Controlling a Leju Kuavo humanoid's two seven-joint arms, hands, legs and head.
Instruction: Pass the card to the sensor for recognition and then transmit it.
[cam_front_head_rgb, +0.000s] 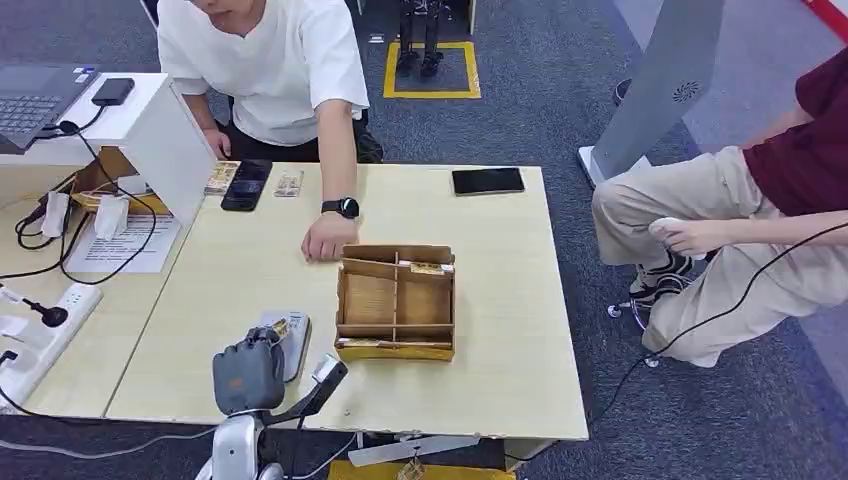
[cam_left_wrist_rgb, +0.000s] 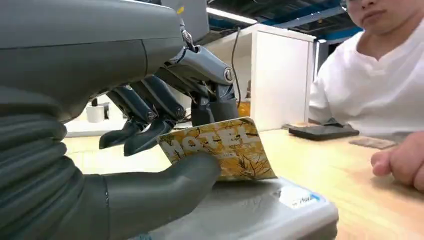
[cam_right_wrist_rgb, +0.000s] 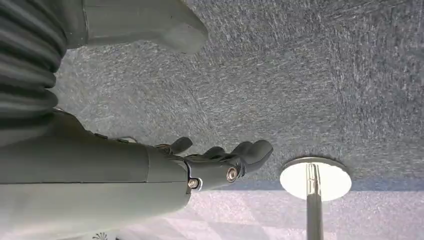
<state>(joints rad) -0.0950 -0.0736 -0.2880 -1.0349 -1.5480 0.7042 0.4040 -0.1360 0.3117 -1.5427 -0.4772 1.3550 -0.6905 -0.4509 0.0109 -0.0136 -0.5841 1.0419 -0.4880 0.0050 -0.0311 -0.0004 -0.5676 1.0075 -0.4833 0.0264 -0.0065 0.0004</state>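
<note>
A yellow card (cam_left_wrist_rgb: 225, 147) printed "HOTEL" is pinched between the thumb and fingers of my left hand (cam_left_wrist_rgb: 150, 150). Its lower edge sits just over the grey-white sensor (cam_left_wrist_rgb: 260, 212). From the head view, my left hand (cam_front_head_rgb: 248, 375) is near the table's front edge. The card (cam_front_head_rgb: 278, 328) pokes out above the sensor (cam_front_head_rgb: 295, 345). My right hand (cam_right_wrist_rgb: 220, 162) hangs over the carpet with nothing in it, its fingers loosely extended and the thumb apart.
A wooden compartment box (cam_front_head_rgb: 396, 300) stands right of the sensor. A person's hand (cam_front_head_rgb: 328, 238) rests behind it. Two black phones (cam_front_head_rgb: 487, 181) (cam_front_head_rgb: 246, 185) and loose cards (cam_front_head_rgb: 288, 183) lie farther back. A second person sits to the right. A power strip (cam_front_head_rgb: 45, 325) lies left.
</note>
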